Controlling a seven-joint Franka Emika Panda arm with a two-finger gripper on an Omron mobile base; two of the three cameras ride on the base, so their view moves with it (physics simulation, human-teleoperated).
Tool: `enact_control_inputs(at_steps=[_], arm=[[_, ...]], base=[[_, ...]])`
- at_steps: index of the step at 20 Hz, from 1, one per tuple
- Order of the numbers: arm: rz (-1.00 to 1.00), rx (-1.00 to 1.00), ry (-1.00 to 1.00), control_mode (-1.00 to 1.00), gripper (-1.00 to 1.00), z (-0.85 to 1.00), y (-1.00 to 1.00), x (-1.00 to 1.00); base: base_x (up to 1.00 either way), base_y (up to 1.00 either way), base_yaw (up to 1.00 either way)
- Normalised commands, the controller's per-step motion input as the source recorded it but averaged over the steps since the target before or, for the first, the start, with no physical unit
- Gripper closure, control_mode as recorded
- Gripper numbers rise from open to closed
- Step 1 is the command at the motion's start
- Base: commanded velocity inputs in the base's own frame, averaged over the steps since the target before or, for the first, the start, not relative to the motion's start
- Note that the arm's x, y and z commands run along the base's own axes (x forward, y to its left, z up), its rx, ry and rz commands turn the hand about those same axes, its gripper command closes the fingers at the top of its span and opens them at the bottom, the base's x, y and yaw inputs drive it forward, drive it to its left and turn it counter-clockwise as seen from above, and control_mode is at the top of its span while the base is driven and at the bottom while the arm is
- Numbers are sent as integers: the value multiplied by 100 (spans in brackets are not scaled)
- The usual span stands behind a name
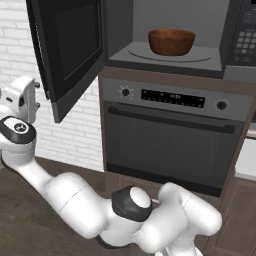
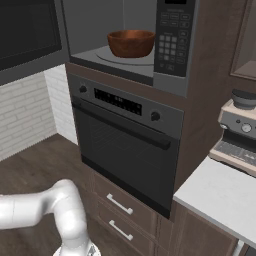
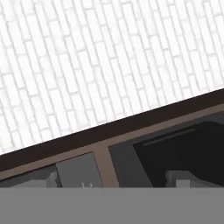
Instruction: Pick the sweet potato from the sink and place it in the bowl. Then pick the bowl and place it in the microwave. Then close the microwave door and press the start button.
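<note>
The reddish-brown bowl (image 1: 171,41) (image 2: 131,43) stands on the round turntable inside the open microwave (image 1: 165,61) (image 2: 100,30). The sweet potato is hidden from these views. The microwave door (image 1: 70,50) (image 2: 30,35) is swung wide to the left, with its dark window facing out. My gripper (image 1: 38,95) hovers left of the door's lower outer edge, below the door's middle height. Its fingers stand apart with nothing between them. In the hand view the fingertips (image 3: 48,179) sit wide apart before dark appliance fronts, with a white brick wall above them in the picture. The keypad panel (image 1: 245,40) (image 2: 172,35) is to the right of the bowl.
Under the microwave is a knobbed oven (image 1: 170,145) (image 2: 125,145) with a bar handle. Below it are drawers (image 2: 120,205). A pale counter (image 2: 220,195) at the right carries a coffee machine (image 2: 240,130). White brick wall (image 1: 20,50) lies behind the door.
</note>
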Motion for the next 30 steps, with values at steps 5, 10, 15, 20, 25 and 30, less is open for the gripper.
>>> enact_control_inputs(at_steps=[5,10,15,20,25,30], arm=[[0,28,-3,-100,-100,42,-96,-12],[0,33,-21,-100,-100,31,-100,-71],[0,29,-37,-100,-100,15,-100,-100],[0,37,-22,-100,-100,4,-100,-57],[0,42,-1,-100,-100,0,-100,2],[1,39,-1,-100,-100,7,-100,31]], base=[[0,0,0],[0,0,0],[0,0,0],[0,0,0],[0,0,0],[0,0,0]])
